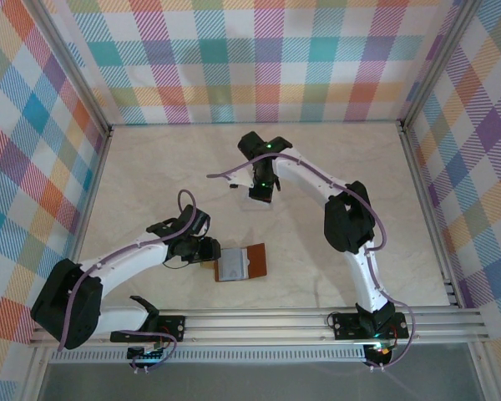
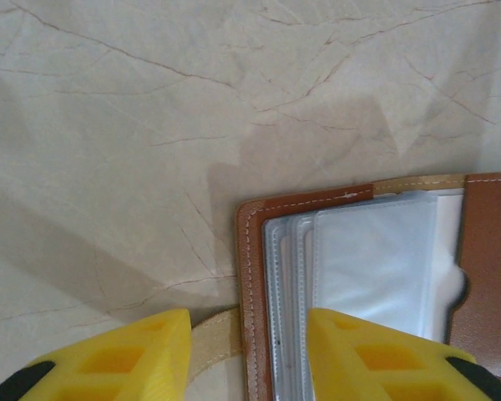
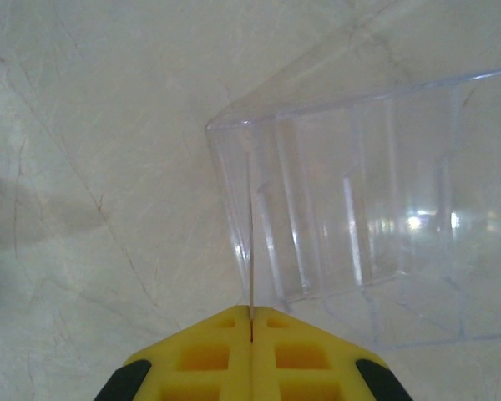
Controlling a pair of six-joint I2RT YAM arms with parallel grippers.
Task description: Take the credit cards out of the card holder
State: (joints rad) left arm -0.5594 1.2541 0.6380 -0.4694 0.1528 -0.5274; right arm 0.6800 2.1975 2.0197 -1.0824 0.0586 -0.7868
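Pale marble-veined tabletop (image 1: 334, 167) sits inside plaid walls (image 1: 259, 58). In the top view the card holder (image 1: 242, 263) lies open and flat near the front edge, between 3 and 4 o'clock of the left claw (image 1: 207, 251) and just beside it.

From the left wrist, that claw (image 2: 246, 355) is spread. One yellow finger (image 2: 108, 359) is at 7 o'clock over bare table. The other (image 2: 384, 359) is at 5 o'clock over the holder's clear sleeves (image 2: 376, 259). The holder's stitched brown edge (image 2: 249, 276) and a tan snap tab (image 2: 213, 341) run down into the gap between them. Whether either finger touches the leather cannot be told.

The right claw (image 1: 261, 194) hangs at about 12 o'clock from the holder, well apart from it. In its wrist view the fingers (image 3: 251, 351) are pressed together, pinching a credit card (image 3: 251, 242) seen edge-on as a thin upright line toward 12 o'clock. The card stands at the near corner of a clear plastic box (image 3: 384, 209), which spreads toward 2 o'clock.
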